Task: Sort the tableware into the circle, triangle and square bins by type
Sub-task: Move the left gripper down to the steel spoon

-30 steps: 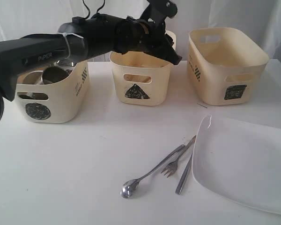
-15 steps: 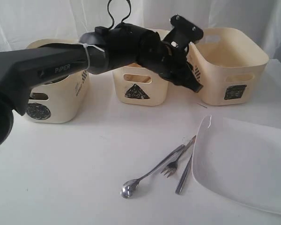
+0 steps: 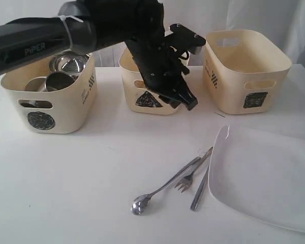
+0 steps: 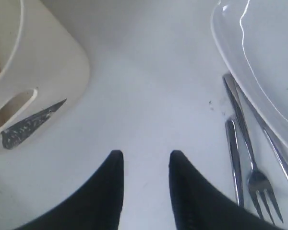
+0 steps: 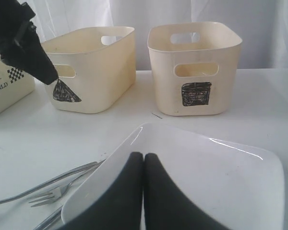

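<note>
My left gripper (image 3: 187, 103) hangs open and empty in front of the triangle bin (image 3: 132, 101), tilted down toward the table. Its wrist view shows bare table between the fingers (image 4: 144, 153). A spoon (image 3: 142, 202), a fork (image 3: 185, 182) and a third metal utensil (image 3: 200, 190) lie on the table beside the large white plate (image 3: 264, 178). The circle bin (image 3: 40, 109) holds a steel mug (image 3: 58, 81) and a steel bowl (image 3: 71, 62). My right gripper (image 5: 144, 154) is shut and empty, hovering over the plate (image 5: 206, 182). It is out of the exterior view.
The square bin (image 3: 244, 76) stands at the back right, with nothing showing inside it. White curtains close off the back. The plate reaches the right edge of the exterior view. The left arm (image 3: 35, 43) stretches across above the circle bin.
The left arm swung right from above the triangle bin, then came down and turned its gripper toward the table in front of that bin. The right gripper stayed shut.
</note>
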`<state>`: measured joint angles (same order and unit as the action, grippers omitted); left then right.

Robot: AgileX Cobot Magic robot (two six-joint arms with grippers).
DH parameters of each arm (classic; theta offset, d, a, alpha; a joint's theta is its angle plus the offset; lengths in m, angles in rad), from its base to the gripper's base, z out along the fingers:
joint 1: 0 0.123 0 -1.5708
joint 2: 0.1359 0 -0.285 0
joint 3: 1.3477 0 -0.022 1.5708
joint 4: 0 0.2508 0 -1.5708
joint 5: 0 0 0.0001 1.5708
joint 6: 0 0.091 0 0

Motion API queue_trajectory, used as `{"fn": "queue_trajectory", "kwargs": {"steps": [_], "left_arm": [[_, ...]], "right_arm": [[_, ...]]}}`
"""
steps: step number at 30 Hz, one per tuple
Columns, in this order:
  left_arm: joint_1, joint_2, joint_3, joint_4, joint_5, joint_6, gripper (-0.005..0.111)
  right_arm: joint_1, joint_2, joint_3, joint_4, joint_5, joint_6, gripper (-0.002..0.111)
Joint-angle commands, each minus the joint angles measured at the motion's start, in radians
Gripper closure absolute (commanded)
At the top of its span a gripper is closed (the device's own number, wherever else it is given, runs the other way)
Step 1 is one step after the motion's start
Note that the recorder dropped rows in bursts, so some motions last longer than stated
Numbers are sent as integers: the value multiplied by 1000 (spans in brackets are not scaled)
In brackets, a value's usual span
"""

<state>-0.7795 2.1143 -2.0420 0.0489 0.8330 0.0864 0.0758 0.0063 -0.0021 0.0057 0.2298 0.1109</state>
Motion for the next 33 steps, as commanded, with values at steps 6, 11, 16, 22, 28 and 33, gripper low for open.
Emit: {"fn": "queue_trajectory", "kwargs": {"steps": [6, 11, 16, 22, 28, 33], "left_arm": [[-1, -21, 137, -142, 181, 47, 69], [-1, -23, 233, -236, 172, 76, 69], [-13, -47, 261, -262, 154, 89, 69], [-48, -101, 302, -254, 126, 93, 69], [-89, -159, 372, -255, 113, 91, 69], [-117, -189, 457, -250, 52, 90, 69]], "right_arm": [[-6, -6, 2, 2, -9, -3, 108], [-6, -6, 2, 2, -9, -3, 108], [-6, -6, 2, 4, -7, -3, 108], [-6, -6, 2, 2, -7, -3, 108], [-6, -6, 2, 2, -9, -3, 108], [-6, -6, 2, 2, -9, -3, 108]]}}
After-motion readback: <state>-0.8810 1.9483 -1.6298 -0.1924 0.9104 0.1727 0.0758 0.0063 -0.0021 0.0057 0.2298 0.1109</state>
